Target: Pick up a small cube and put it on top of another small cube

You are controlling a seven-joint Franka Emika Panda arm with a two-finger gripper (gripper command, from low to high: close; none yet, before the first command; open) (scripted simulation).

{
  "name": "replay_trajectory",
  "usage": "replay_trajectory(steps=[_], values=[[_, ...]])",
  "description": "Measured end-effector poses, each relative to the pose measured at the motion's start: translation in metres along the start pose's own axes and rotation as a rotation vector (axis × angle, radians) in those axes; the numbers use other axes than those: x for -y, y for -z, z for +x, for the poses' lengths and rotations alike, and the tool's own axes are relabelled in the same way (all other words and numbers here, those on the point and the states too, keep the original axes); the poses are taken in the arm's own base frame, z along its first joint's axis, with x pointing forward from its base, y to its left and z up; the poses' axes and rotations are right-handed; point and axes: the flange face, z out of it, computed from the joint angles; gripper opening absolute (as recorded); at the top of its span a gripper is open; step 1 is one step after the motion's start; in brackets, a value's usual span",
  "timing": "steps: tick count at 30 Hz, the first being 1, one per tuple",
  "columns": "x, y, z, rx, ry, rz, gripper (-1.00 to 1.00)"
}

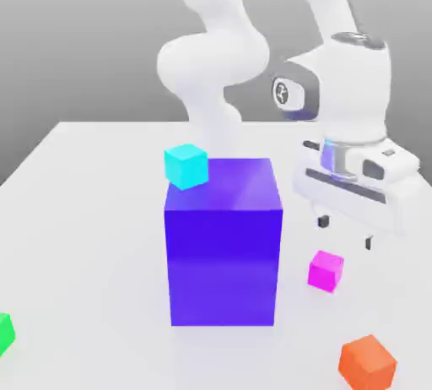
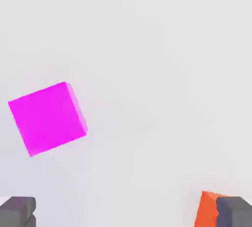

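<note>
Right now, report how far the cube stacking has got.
Done: nothing stacked; the magenta cube and orange cube sit apart on the table. In hand: the open, empty gripper hovers above the magenta cube. Left: grasp, lift, place on orange.

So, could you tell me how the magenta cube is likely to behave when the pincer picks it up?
The magenta cube looks rigid with flat faces, so it probably won't roll. It sits flat on the table, so tipping seems unlikely. Being small beside the open pincer, it's probably light.
</note>
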Motion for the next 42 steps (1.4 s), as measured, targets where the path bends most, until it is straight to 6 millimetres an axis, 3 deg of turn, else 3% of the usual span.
replay_trajectory(steps=[4, 10, 11, 18, 26, 29, 36, 39, 42], values=[[0.028, -0.033, 0.004, 0.024, 0.184, 0.048, 0.00], [0.031, -0.082, -0.001, 0.028, 0.192, 0.052, 0.00], [0.032, -0.090, -0.002, 0.028, 0.192, 0.052, -1.00], [0.032, -0.091, -0.002, 0.028, 0.192, 0.054, -1.00], [0.027, -0.033, 0.001, 0.027, 0.188, 0.052, -1.00], [0.002, -0.027, 0.018, 0.024, 0.155, 0.026, -1.00], [-0.105, -0.027, -0.004, 0.028, -0.170, -0.015, -1.00], [-0.153, -0.027, -0.034, 0.035, -0.336, -0.031, -1.00], [-0.200, -0.026, -0.106, 0.058, -0.578, -0.036, -1.00]])
